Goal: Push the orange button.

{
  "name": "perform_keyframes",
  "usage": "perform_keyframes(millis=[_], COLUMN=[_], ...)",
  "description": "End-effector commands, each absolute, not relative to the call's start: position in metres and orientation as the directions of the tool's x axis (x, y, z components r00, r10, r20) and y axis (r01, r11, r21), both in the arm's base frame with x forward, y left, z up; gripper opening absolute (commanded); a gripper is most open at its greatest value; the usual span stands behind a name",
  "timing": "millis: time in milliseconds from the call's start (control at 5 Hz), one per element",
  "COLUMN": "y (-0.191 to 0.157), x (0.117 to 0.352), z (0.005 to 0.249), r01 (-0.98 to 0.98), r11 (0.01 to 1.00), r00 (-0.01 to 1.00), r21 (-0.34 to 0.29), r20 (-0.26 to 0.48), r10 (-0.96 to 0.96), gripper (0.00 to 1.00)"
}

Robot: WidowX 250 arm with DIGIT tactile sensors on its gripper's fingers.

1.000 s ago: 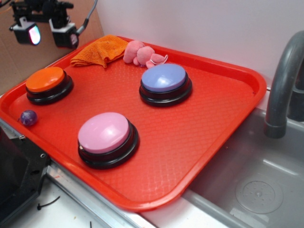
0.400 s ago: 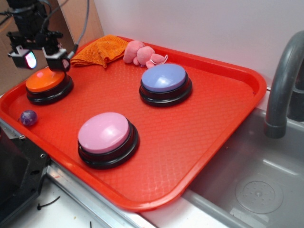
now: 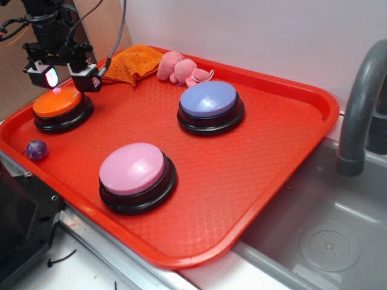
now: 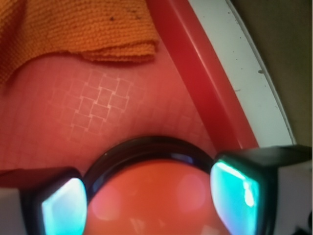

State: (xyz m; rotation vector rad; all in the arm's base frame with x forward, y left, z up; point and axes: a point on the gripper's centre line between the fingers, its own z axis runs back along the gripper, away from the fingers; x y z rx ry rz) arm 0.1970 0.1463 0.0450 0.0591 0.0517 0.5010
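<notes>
A: Where does the orange button (image 3: 57, 101) sit?

B: At the left corner of the red tray (image 3: 254, 181), on its black base, to the left of the lavender-blue buzzer (image 3: 209, 99), with the pink buzzer (image 3: 132, 168) nearer the tray's front edge. In the wrist view the orange dome (image 4: 156, 200) fills the lower middle, ringed by its black rim.

A: And the gripper (image 3: 63, 75)?

B: Directly above the button's far side. Its two fingers are spread apart, nothing between them but the dome below. The wrist view shows one glowing pad (image 4: 62, 211) at the lower left and another (image 4: 234, 192) at the lower right, straddling the dome.

A: Is it touching the cap?

B: I cannot tell. In the exterior view the finger ends are just over the dome's rear edge and a pinkish glow falls on the orange surface below the left one, but whether they make contact isn't clear.

A: What else lies near the button?

B: Behind it, toward the tray's back rim, an orange woven cloth (image 3: 129, 63), also seen at the top of the wrist view (image 4: 73, 27). Beside the cloth is a pink plush toy (image 3: 181, 68). In front of the button, close to the tray's left rim, rests a small purple ball (image 3: 35, 149).

A: Beyond the tray?

B: A grey sink basin (image 3: 326, 235) with a grey faucet (image 3: 360, 103) on the side far from the button.
</notes>
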Motion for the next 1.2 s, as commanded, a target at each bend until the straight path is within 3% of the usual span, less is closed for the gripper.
perform_keyframes(millis=[0, 1000], y=[0.143, 0.133], x=[0.192, 0.200], z=[0.074, 0.135], r01=[-0.458, -0.384], r11=[0.886, 0.921], r00=[0.888, 0.923], r21=[0.074, 0.063], r20=[0.006, 0.042], r10=[0.459, 0.382], gripper=[1.00, 1.00])
